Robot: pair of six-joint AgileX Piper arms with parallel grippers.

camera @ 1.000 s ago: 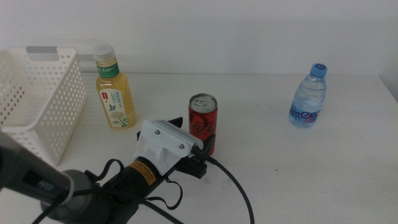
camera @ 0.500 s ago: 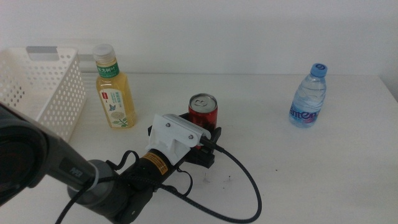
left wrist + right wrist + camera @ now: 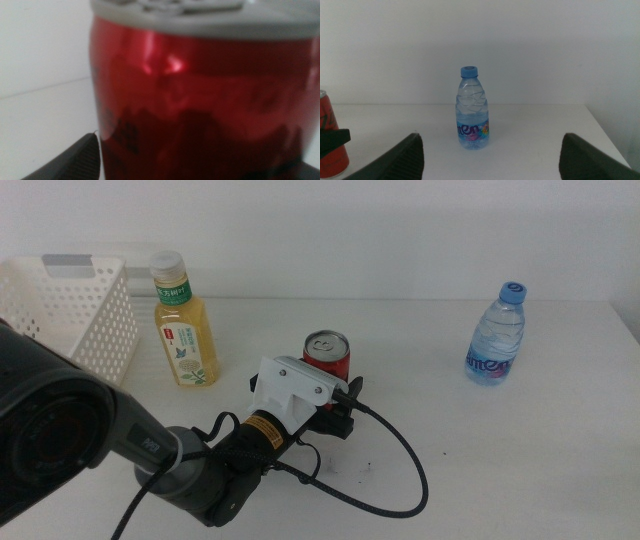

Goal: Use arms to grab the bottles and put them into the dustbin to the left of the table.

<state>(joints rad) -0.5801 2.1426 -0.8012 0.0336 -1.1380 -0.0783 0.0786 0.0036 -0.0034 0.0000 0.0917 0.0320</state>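
Table holds two bottles, one red can; left gripper spread around can, grip uncertain.

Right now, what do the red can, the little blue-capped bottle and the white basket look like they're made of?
The red can looks like glossy painted metal: silvery top with a pull tab, bright glints in the left wrist view, where the left hand is closing in. The blue-capped bottle seems thin clear plastic, ridged and see-through. The basket looks like matte white moulded plastic, perforated in rows.
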